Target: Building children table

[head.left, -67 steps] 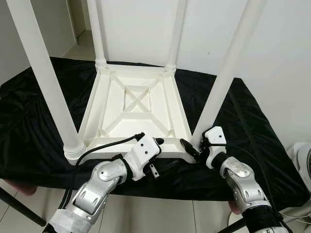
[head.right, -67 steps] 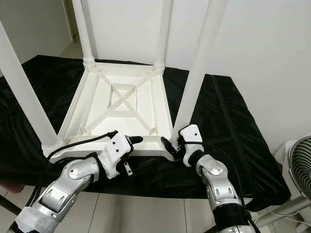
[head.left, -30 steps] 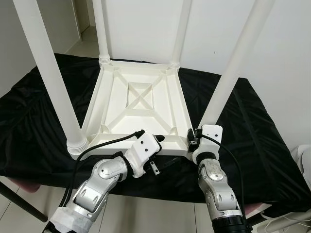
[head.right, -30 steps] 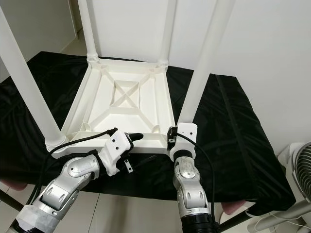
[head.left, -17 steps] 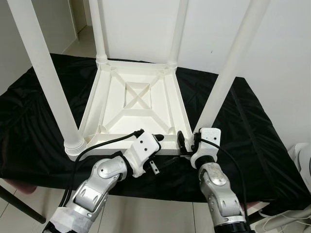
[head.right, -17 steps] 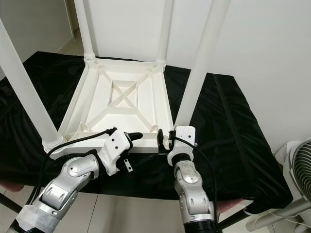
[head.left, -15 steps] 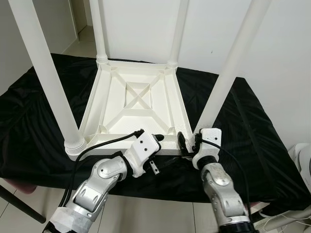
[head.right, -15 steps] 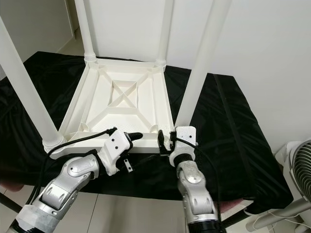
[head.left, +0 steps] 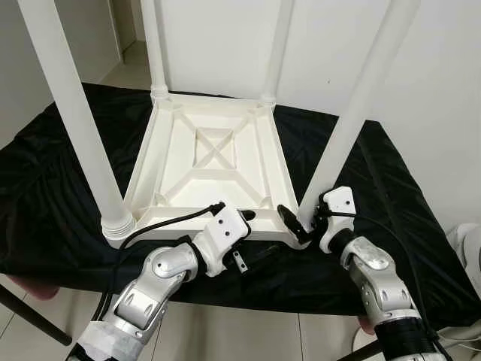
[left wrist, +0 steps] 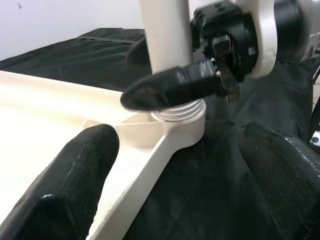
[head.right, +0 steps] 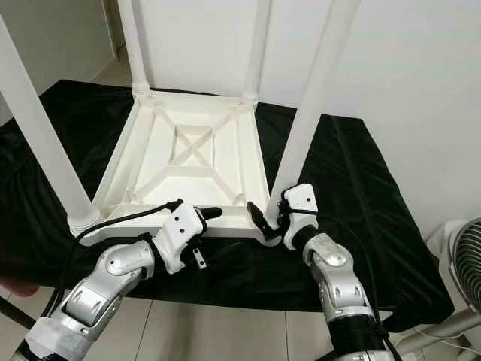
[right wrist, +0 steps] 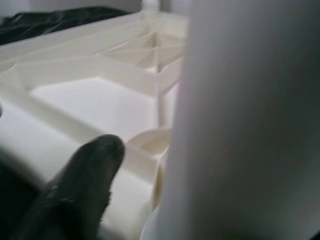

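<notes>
Right end effector [head.left: 301, 223] swung rightward, fingers spread around the near right table leg [head.left: 353, 120]; left end effector [head.left: 244, 241] unmoved, open.

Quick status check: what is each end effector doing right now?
Left end effector: open, straddling the near rim of the upturned table top, gripping nothing.
Right end effector: around the base of the near right leg; grip cannot be told.

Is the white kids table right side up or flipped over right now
Flipped over. The white table lies top-down on the black cloth, ribbed underside showing, its legs pointing up; the right gripper is at the near right leg.
</notes>
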You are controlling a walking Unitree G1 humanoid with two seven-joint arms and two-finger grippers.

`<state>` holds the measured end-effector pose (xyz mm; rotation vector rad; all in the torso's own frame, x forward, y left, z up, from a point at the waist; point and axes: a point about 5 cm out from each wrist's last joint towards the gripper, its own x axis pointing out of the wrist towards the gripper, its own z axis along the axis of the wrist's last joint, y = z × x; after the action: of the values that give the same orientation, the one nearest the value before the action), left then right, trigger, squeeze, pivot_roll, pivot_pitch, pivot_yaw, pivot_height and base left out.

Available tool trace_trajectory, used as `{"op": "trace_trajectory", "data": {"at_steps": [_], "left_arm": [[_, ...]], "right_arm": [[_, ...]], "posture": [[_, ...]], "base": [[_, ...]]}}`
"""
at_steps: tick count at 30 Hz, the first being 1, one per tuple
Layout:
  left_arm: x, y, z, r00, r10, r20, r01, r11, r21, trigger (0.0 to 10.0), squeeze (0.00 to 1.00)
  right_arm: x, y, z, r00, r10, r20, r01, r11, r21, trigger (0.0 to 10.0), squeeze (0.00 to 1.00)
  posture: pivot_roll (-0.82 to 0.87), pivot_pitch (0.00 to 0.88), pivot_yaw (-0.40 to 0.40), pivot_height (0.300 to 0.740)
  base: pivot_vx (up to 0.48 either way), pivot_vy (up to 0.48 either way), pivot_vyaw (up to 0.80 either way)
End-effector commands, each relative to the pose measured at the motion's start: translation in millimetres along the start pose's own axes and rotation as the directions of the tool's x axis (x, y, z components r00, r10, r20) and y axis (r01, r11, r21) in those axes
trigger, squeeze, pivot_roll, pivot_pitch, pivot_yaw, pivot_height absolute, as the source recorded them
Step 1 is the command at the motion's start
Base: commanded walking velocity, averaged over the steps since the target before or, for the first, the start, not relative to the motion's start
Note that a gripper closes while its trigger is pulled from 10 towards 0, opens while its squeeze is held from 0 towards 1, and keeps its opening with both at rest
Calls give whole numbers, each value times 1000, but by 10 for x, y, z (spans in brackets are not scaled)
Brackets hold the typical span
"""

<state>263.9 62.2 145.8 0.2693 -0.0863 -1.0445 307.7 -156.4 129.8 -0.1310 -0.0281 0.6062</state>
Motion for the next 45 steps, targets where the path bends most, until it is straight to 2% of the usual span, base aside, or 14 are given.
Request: {"op": "trace_trajectory", "data": {"at_steps": [1,2,3,4,8,15,16,28,30,34,36,38,41,45], "left_arm": [[15,-50,24,998,-57,7,57,998,15,10000,0],[16,-52,24,998,-57,7,57,998,15,10000,0],[16,-52,24,998,-57,7,57,998,15,10000,0],[20,-54,24,998,-57,7,57,998,16,10000,0],[37,-49,29,999,-52,12,52,998,19,10000,0],[44,-45,31,999,-52,15,52,998,21,10000,0],[44,-44,31,998,-53,15,53,998,22,10000,0],[39,-42,28,998,-58,15,57,998,21,10000,0],[37,-63,21,998,-62,14,62,998,17,10000,0],[34,-64,20,998,-63,13,62,998,17,10000,0],[25,-65,11,998,-63,8,63,998,15,10000,0],[23,-65,9,998,-63,8,63,998,15,10000,0],[9,-54,0,998,-58,3,58,998,18,10000,0],[1,-42,-1,999,-50,3,50,999,15,10000,0]], "right_arm": [[9,10,-54,999,35,-26,-35,999,2,4549,0],[19,11,-64,998,55,-26,-55,998,1,2000,0],[19,11,-64,998,55,-26,-55,998,1,2000,0],[26,6,-73,998,61,-28,-61,998,7,0,0],[50,16,-117,992,116,-42,-115,993,35,0,0],[54,1,-140,994,106,-37,-105,994,38,0,0],[54,10,-143,995,92,-36,-90,995,42,10000,0],[110,97,-77,992,-123,-22,124,990,66,10000,0],[141,250,-46,961,-274,-37,277,955,103,10000,0],[139,268,-45,947,-317,-44,320,940,118,10000,0],[109,361,-35,884,-465,-54,468,876,119,10000,0],[99,380,-24,865,-499,-56,502,857,116,10000,0],[79,480,-19,800,-595,-73,599,792,115,10000,0],[71,507,-8,799,-595,-89,601,784,156,10000,0]], "posture": [[-57,0,-69,740],[-56,0,-72,740],[-56,0,-72,740],[-51,0,-75,740],[-48,0,-77,740],[-49,0,-76,740],[-51,0,-74,740],[-58,0,-74,740],[-59,0,-73,740],[-59,0,-73,740],[-58,0,-73,740],[-58,0,-73,740],[-55,0,-77,740],[-56,0,-77,740]], "base": [[0,0,0],[0,0,0],[0,0,0],[0,0,0],[0,0,0],[0,0,0],[0,0,0],[0,0,0],[0,0,0],[0,0,0],[0,0,0],[0,0,0],[0,0,0],[0,0,0]]}}
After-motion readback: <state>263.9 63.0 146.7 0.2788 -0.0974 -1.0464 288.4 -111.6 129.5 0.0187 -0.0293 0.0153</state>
